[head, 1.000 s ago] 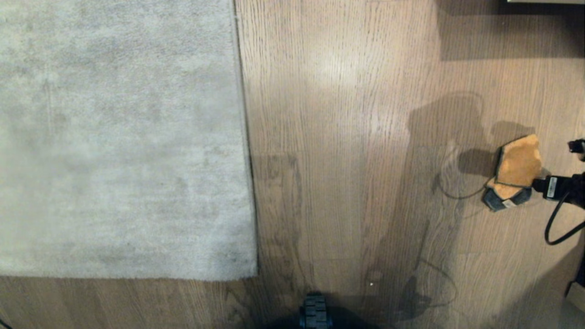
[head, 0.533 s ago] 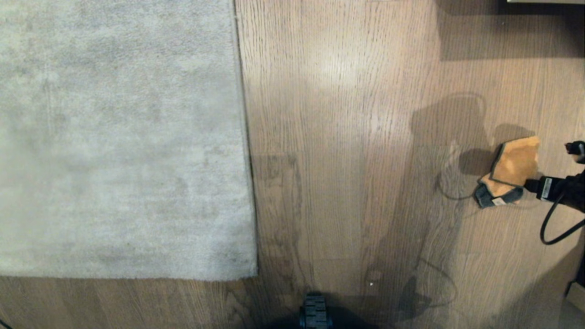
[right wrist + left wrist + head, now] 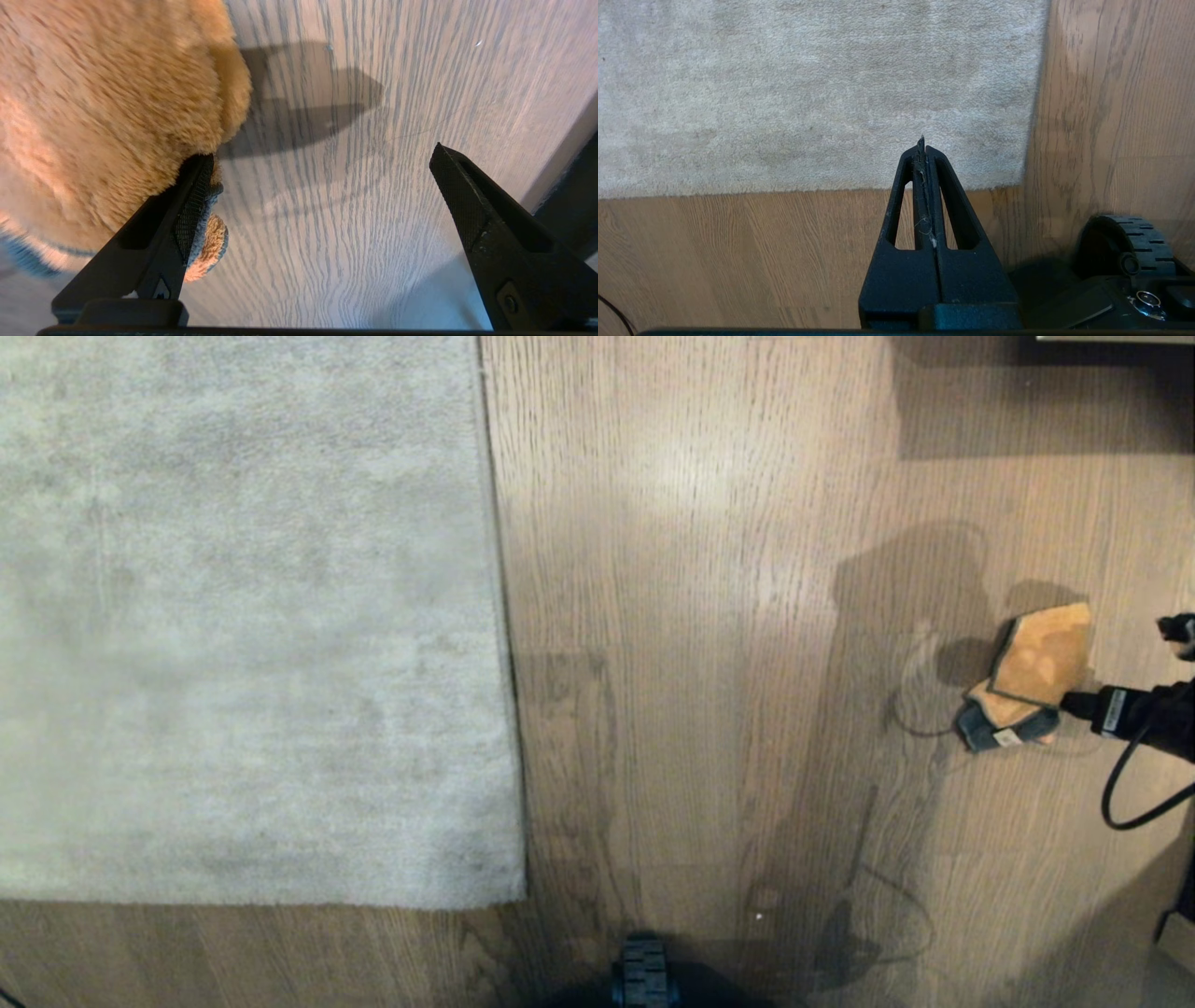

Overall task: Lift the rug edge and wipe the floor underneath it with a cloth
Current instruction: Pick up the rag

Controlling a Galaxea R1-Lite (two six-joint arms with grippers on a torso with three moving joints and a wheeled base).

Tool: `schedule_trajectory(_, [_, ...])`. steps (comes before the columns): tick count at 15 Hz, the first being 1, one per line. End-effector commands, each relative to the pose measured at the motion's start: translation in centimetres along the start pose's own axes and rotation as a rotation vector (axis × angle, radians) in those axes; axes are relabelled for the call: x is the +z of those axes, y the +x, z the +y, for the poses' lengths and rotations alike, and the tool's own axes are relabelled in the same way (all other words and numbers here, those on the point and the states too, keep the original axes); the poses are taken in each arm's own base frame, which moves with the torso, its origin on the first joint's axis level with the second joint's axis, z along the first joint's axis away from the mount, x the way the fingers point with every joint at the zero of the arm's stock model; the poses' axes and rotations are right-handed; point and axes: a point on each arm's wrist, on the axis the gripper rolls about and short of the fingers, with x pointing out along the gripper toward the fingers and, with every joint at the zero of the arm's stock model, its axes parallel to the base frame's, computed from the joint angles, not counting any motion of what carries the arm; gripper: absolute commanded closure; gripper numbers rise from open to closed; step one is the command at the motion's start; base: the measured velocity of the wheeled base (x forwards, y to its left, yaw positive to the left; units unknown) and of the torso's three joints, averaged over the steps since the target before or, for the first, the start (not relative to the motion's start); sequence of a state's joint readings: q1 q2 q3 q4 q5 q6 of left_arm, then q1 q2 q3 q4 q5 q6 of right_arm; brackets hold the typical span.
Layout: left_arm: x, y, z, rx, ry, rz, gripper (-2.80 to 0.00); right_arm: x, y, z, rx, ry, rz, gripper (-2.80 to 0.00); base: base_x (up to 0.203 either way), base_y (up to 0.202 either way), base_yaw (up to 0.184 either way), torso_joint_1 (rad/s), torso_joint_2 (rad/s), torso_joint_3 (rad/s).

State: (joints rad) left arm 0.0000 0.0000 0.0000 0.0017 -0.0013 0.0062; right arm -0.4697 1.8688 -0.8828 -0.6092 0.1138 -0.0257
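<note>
Wide bare floor (image 3: pixel 709 616) between rug edge (image 3: pixel 504 663) and cloth (image 3: pixel 1032 672): open passage. Rug lies flat, edge tight to planks. Robot base wheel (image 3: pixel 644 975) at near side.

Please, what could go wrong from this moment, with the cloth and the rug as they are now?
1. The right gripper stands wide open and the cloth rests against only one finger; a closing may miss it or only push it along the floor.
2. The rug edge still lies flat, far from the cloth, while the left gripper is shut.
</note>
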Motion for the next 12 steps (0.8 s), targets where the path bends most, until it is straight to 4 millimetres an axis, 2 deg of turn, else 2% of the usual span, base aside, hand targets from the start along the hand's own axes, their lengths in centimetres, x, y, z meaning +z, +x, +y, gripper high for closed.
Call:
schedule_trajectory(1, [0.0,0.0,0.0,0.000,0.000,0.000,0.00,1.3,-2.2,0.0,-0.005,-0.003,-0.012,-2.80,0.000,0.000,0.000,0.000,0.00,0.000])
schedule_trajectory(4, [0.0,0.0,0.0,0.000,0.000,0.000,0.00,1.8,-4.3,0.1,-0.003,-0.010,0.040,-2.80,0.000,0.000,0.000,0.000,0.00,0.000])
schedule_trajectory(7, [0.0,0.0,0.0,0.000,0.000,0.000,0.00,1.6,-4.9,0.5,0.072,-0.011,0.072,-2.80,0.000,0.000,0.000,0.000,0.00,0.000])
schedule_trajectory(9, [0.0,0.0,0.0,0.000,0.000,0.000,0.00,1.0,-4.4,1.3,0.128,-0.016,0.106,-2.80,0.000,0.000,0.000,0.000,0.00,0.000])
schedule_trajectory(12, [0.0,0.0,0.0,0.000,0.000,0.000,0.00,-0.3,-2.6,2.5,0.168,-0.022,0.159,-2.80,0.000,0.000,0.000,0.000,0.00,0.000])
